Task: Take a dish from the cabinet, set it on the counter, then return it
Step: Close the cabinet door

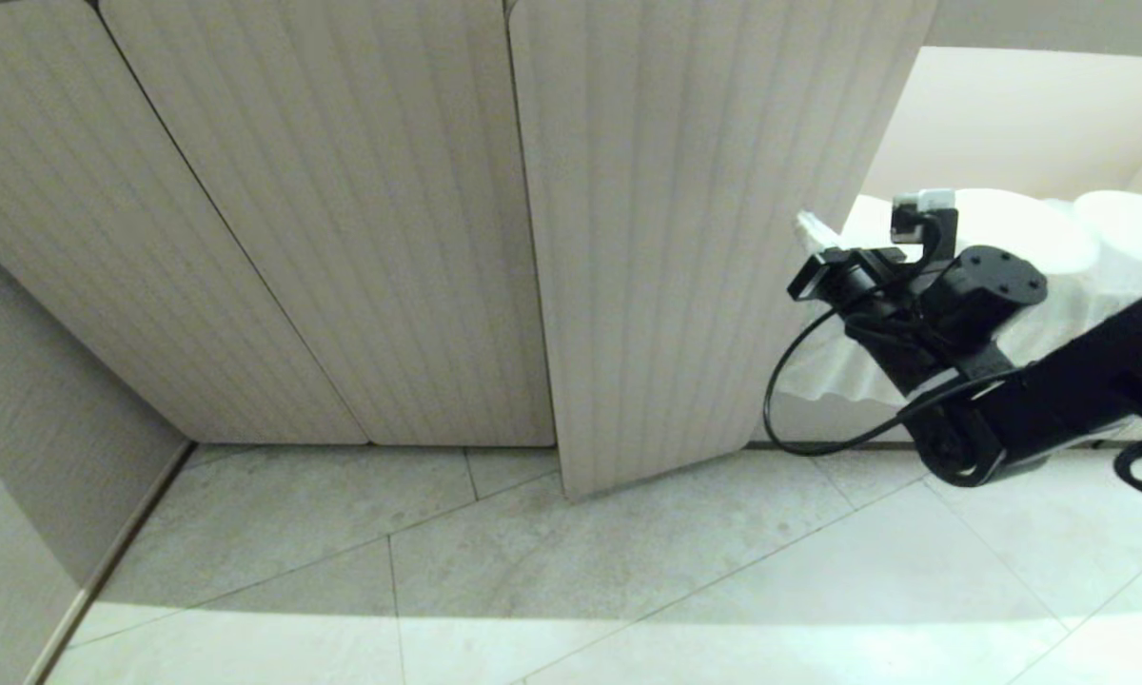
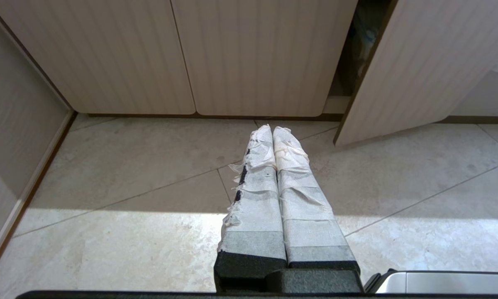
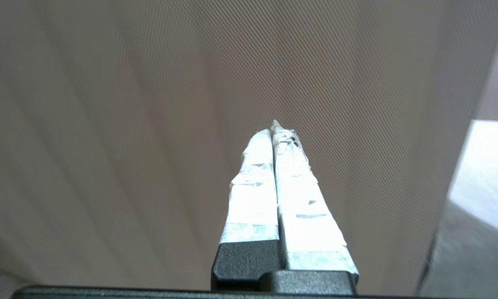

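The right gripper (image 3: pixel 272 132) has its white-taped fingers pressed together on nothing, its tip right at the outer face of the open, beige ribbed cabinet (image 1: pixel 695 238) door. To the right of that door white round things sit on white cloth — which is the single bowl I cannot tell. The left gripper (image 2: pixel 272 135) — fingers together too — hangs over the pale tiled floor (image 2: pixel 128 199).

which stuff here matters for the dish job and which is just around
Job: open cabinet door; the inside of the cabinet; right gripper, shut, at the door's edge.
Just around: closed doors; floor tiles; left gripper, shut, idle over the floor.
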Available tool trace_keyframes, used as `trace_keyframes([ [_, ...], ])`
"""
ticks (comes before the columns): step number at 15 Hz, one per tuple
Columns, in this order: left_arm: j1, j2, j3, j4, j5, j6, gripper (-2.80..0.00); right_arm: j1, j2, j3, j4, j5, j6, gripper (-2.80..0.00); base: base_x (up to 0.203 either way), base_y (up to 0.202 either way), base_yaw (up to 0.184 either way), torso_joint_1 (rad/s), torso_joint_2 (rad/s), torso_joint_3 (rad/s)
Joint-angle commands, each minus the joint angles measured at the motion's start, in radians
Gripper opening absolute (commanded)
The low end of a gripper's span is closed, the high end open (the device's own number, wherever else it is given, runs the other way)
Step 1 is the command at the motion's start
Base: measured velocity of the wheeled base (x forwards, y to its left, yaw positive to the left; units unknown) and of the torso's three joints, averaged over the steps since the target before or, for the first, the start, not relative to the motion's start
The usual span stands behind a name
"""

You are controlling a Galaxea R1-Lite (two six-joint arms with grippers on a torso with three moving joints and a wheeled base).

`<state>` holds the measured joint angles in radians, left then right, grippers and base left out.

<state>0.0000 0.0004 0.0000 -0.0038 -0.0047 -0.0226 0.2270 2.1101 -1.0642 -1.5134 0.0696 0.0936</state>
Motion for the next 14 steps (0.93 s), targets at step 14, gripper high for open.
trace_keyframes([
  [14,0.0,0.0,0.0,-0.001,0.0,0.0,-2.8,-0.238,-0.734,0.821,0.048,-0.104,-0.011,-2.8,0.0,0.0,0.0,0.0,0.0,0.0],
])
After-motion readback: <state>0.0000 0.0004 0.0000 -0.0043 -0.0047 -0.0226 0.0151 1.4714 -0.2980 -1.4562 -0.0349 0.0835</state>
